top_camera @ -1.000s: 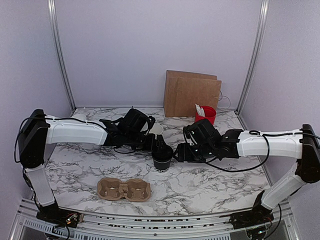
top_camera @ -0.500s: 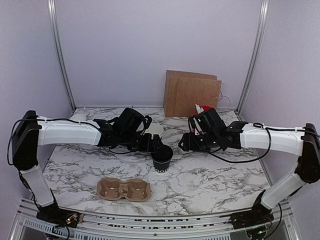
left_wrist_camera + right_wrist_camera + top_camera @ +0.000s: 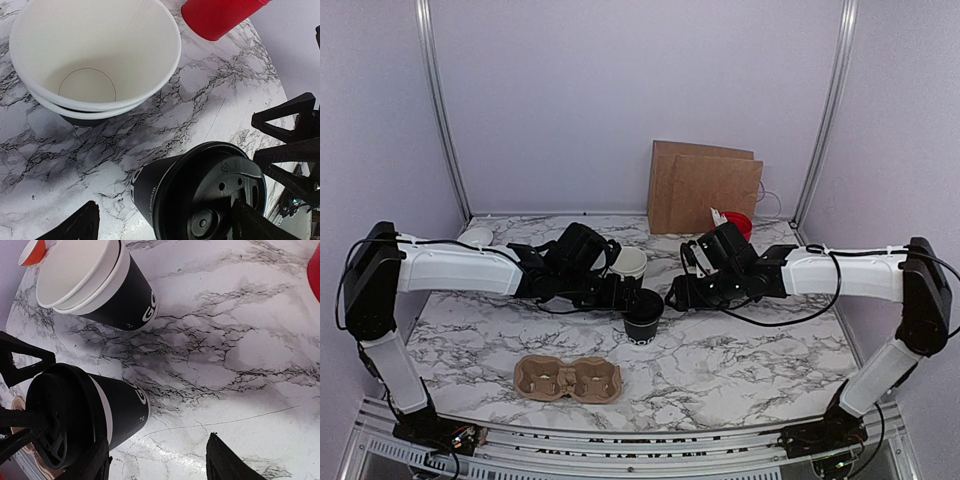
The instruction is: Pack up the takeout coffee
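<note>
A black takeaway cup (image 3: 644, 322) with a black lid (image 3: 220, 192) stands upright mid-table. Behind it is a stack of cream-lined cups (image 3: 629, 262) with black sides (image 3: 127, 302). My left gripper (image 3: 624, 297) is open at the lidded cup's left. In the left wrist view one fingertip (image 3: 252, 225) overlaps the lid's edge and the other (image 3: 75, 227) stands well clear. My right gripper (image 3: 672, 298) is open just right of the same cup (image 3: 115, 412), with only marble between its fingers (image 3: 230, 462).
A brown cardboard cup carrier (image 3: 568, 379) lies near the front edge. A brown paper bag (image 3: 705, 188) leans on the back wall, with a red cup (image 3: 737, 226) holding white utensils in front of it. A small orange-and-white bowl (image 3: 477, 236) sits at the back left.
My right gripper drew back and up from the lidded cup, then came back close to its right side. The left gripper stayed by the cup, shifting slightly.
</note>
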`<state>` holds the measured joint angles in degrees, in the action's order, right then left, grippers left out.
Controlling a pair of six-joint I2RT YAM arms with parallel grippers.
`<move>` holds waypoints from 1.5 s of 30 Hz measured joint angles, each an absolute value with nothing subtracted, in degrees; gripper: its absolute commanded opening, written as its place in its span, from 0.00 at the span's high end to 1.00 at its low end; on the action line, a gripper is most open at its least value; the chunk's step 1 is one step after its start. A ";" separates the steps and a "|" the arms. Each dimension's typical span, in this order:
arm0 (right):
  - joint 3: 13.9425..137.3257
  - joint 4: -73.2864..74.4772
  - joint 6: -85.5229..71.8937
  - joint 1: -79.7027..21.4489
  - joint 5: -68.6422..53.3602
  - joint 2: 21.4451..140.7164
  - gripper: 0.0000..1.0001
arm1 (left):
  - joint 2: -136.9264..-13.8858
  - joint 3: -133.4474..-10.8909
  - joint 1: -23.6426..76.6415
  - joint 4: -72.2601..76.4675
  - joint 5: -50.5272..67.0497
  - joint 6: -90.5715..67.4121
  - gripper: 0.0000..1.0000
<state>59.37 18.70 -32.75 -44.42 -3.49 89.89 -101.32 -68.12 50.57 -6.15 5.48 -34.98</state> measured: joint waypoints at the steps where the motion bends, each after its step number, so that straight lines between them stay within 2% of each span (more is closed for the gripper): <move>1: 59.37 18.52 -32.73 -44.42 -3.79 90.06 0.36 | -101.32 -67.96 50.57 -5.96 5.48 -35.09 0.08; 27: 58.13 13.67 -34.28 -45.91 -3.49 90.96 0.37 | -101.97 -67.68 50.57 -4.12 5.54 -35.53 0.08; 45: 50.76 3.18 -40.62 -49.56 3.40 89.73 0.38 | -102.45 -66.43 50.57 -1.19 5.58 -35.79 0.08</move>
<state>50.76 3.18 -40.62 -49.56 3.40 89.73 -102.45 -66.43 50.57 -1.19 5.58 -35.79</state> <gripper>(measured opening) 0.624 0.917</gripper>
